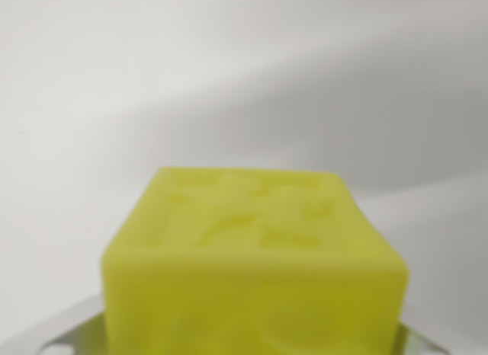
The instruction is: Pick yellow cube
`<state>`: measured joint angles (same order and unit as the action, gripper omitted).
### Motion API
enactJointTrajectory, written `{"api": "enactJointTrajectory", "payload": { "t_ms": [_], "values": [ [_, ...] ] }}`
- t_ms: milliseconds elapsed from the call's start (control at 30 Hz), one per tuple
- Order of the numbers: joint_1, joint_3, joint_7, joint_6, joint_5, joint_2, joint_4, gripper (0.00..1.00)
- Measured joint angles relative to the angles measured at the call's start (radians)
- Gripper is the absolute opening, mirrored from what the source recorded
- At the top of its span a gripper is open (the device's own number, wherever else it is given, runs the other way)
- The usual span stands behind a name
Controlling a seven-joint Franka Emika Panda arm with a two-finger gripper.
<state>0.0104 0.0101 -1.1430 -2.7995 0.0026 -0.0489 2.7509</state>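
Plain white surface [229,81] fills background, blurred, soft shadow band across. Yellow cube with raised relief on top face [252,256] sits bottom centre, close to lens. Grey metal gripper parts [72,336] flank cube's base; fingertips hidden, grip unclear.

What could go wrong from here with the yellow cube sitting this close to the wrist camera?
1. The yellow cube fills the lower frame and is blurred, and no fingers show, so I cannot confirm a firm grip; it could slip unnoticed.
2. The cube hides whatever lies below it, so a collision on any descent might go unseen.
3. Only a sliver of metal bracket shows beside the cube, with plain white background behind, giving little reference to judge tilt or drift.
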Motion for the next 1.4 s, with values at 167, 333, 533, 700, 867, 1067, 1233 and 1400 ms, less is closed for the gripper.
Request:
{"api": "enactJointTrajectory", "payload": {
  "t_ms": [167,333,533,700,867,1067,1233,1400],
  "values": [
    [0.0,0.0,-0.001,0.041,-0.001,0.043,0.002,0.0],
    [0.0,0.0,-0.002,0.082,-0.002,0.084,0.003,0.0],
    [-0.001,0.0,-0.002,0.131,-0.003,0.132,0.002,0.0],
    [-0.001,0.0,-0.003,0.173,-0.004,0.171,-0.001,0.0],
    [-0.001,0.0,-0.003,0.215,-0.004,0.208,-0.006,0.0],
    [-0.001,0.0,-0.003,0.265,-0.005,0.25,-0.013,0.0],
    [-0.001,0.0,-0.004,0.306,-0.005,0.284,-0.022,0.0],
    [-0.001,0.0,-0.004,0.347,-0.005,0.315,-0.031,0.0]
  ]
}}
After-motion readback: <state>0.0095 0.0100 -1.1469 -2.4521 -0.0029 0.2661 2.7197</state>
